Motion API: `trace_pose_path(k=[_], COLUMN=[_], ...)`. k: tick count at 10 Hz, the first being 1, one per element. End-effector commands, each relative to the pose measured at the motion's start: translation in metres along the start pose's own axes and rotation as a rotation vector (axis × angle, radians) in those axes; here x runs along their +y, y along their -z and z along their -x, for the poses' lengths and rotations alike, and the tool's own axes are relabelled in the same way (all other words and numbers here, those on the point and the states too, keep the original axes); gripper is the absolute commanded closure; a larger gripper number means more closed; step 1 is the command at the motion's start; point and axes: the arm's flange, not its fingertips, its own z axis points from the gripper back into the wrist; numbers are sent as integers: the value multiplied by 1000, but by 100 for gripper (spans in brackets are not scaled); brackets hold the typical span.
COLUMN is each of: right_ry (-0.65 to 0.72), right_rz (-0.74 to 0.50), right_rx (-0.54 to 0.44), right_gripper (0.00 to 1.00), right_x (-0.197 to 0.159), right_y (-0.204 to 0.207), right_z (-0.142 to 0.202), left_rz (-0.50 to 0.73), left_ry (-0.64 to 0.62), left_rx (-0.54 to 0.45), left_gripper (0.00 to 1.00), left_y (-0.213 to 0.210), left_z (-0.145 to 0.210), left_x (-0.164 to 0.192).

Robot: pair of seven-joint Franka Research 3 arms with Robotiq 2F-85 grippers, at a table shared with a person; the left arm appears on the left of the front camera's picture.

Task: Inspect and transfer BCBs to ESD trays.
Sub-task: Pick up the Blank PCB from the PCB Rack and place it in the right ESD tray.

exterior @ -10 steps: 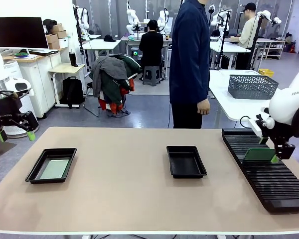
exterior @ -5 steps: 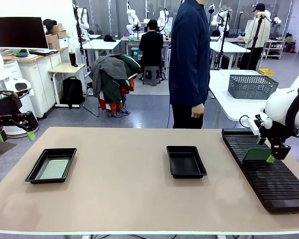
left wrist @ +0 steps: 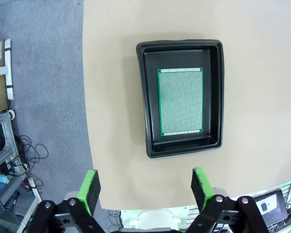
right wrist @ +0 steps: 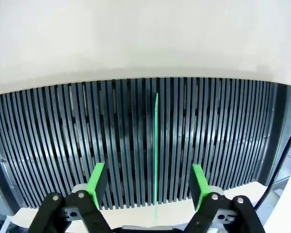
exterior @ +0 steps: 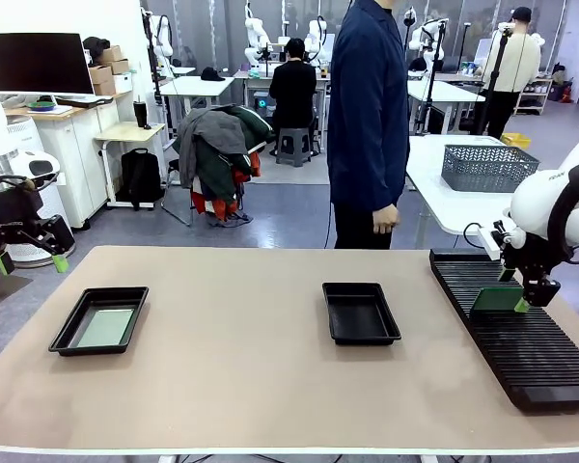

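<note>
One green BCB (exterior: 495,299) stands on edge in a slot of the long black ribbed rack (exterior: 521,347) at the right. My right gripper (exterior: 523,297) straddles its right end. In the right wrist view the board (right wrist: 156,145) is edge-on between the green pads (right wrist: 96,183), with a gap on each side; the right gripper (right wrist: 148,187) is open. A second BCB (left wrist: 180,101) lies flat in the left ESD tray (left wrist: 141,97), (exterior: 62,334). My left gripper (left wrist: 146,187), (exterior: 31,260) hangs open high off the table's left edge. The middle ESD tray (exterior: 360,313) holds nothing.
A person in dark blue (exterior: 369,116) stands at the far edge behind the middle tray, a hand (exterior: 384,220) hanging at the side. A grey mesh basket (exterior: 487,167) sits on the white table beyond the rack. Bare tabletop (exterior: 232,357) lies between the trays.
My right arm has shifted a little to the left over the standing board. The person's hand has swung slightly. The left arm has not moved.
</note>
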Motion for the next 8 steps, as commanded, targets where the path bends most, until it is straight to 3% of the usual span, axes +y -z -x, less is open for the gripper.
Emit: trace_pose_path(k=[1,8], right_ry=[-27,-20], right_rz=[-21,-55], right_rx=[-6,-5], right_gripper=[18,41], right_x=[-8,-14], right_y=[2,3], right_z=[4,9], left_rz=[8,8], left_ry=[-5,-5], left_rx=[-7,-7], left_gripper=[0,0], left_y=[3,3], left_z=[1,1], left_x=[-1,-1])
